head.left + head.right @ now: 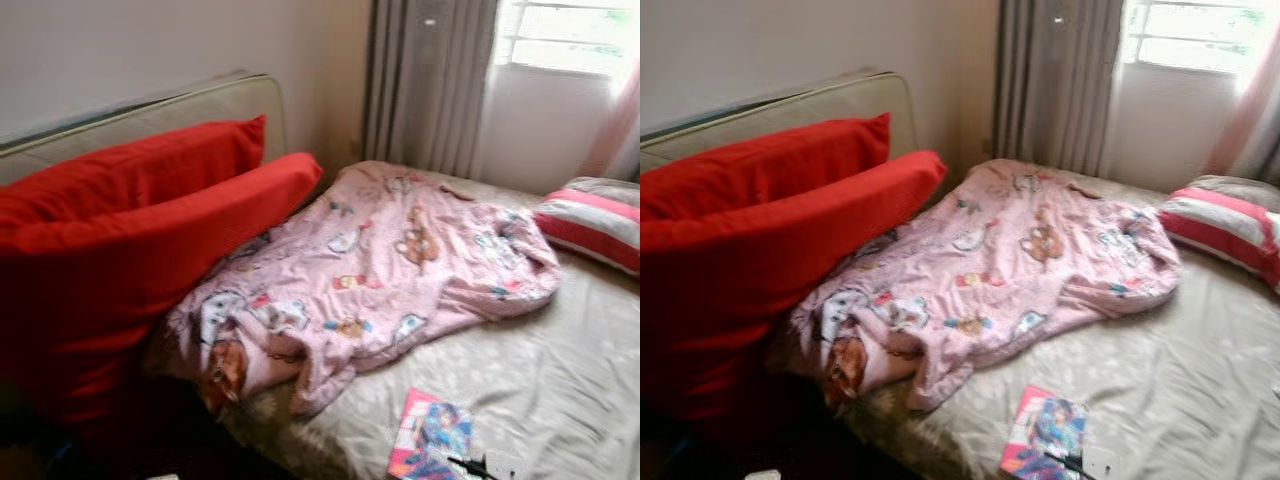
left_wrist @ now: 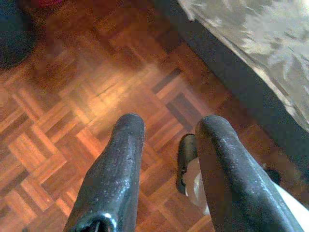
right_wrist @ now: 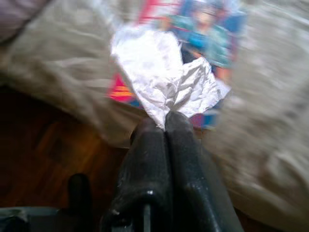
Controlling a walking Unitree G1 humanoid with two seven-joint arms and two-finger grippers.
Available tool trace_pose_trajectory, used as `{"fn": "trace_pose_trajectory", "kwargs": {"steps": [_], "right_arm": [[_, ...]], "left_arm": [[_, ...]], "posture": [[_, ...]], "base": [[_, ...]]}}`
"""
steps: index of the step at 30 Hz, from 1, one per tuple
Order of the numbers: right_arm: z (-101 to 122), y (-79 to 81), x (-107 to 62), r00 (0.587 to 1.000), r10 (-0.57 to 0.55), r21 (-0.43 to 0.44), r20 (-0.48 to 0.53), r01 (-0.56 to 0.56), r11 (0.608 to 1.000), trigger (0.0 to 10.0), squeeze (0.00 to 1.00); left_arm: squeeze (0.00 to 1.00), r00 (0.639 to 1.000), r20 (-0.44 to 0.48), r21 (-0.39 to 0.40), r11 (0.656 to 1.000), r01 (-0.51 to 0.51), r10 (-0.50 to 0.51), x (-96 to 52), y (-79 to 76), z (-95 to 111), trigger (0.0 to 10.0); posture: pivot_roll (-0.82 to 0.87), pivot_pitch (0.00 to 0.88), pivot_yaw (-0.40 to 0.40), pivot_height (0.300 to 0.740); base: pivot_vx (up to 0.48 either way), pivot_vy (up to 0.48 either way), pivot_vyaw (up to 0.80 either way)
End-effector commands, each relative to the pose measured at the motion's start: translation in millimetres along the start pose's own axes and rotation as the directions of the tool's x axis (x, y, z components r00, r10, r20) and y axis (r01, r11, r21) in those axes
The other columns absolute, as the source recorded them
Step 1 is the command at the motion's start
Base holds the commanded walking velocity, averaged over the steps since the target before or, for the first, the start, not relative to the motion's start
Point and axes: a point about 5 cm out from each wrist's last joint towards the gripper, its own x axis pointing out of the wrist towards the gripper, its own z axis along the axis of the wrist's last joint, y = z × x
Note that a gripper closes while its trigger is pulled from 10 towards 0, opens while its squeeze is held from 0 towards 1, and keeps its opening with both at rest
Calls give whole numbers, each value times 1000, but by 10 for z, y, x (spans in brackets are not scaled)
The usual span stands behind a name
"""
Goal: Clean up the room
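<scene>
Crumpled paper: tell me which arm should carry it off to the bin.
Right. The right gripper is already shut on the crumpled paper, above the comic book on the bed. The left gripper hangs open over the parquet floor.

Both eye views look down across the bed (image 1: 560, 380) from its foot corner toward the window (image 1: 570, 35), the right wrist view hangs close over the magazine (image 3: 212, 29) they share, and the left wrist view faces the floor (image 2: 72, 121).
</scene>
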Motion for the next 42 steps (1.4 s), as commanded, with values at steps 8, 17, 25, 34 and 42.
{"fn": "trace_pose_trajectory", "kwargs": {"steps": [8, 17, 25, 34, 42], "right_arm": [[-9, 13, 1, 1000, -2, 34, 0, 2, 999, 10000, 0], [26, 8, 7, 1000, -12, 65, 12, 11, 998, 10000, 0], [46, 11, 12, 1000, -13, 76, 17, 11, 997, 10000, 0], [57, 15, 14, 1000, -9, 74, 20, 7, 997, 10000, 0], [56, 18, 13, 1000, -5, 69, 21, 4, 998, 10000, 0]], "left_arm": [[0, 1000, -2, 12, 1000, 20, -20, 42, -225, 74, 10000], [0, 1000, -11, 4, 1000, 7, -7, 14, -154, -27, 10000], [0, 1000, -13, -4, 1000, -26, 26, -44, 156, -91, 10000], [0, 1000, -13, 1, 1000, 1, -1, -3, -66, -60, 10000], [0, 1000, -9, 9, 1000, 25, -25, 29, -282, -5, 10000]], "posture": [[-64, 0, 31, 740], [-53, 0, 30, 740], [-54, 0, 34, 740], [-49, 0, 32, 740], [-49, 0, 33, 740]], "base": [[0, 273, 0], [0, 276, 0], [0, 275, 0], [0, 288, 0], [0, 314, 0]]}}
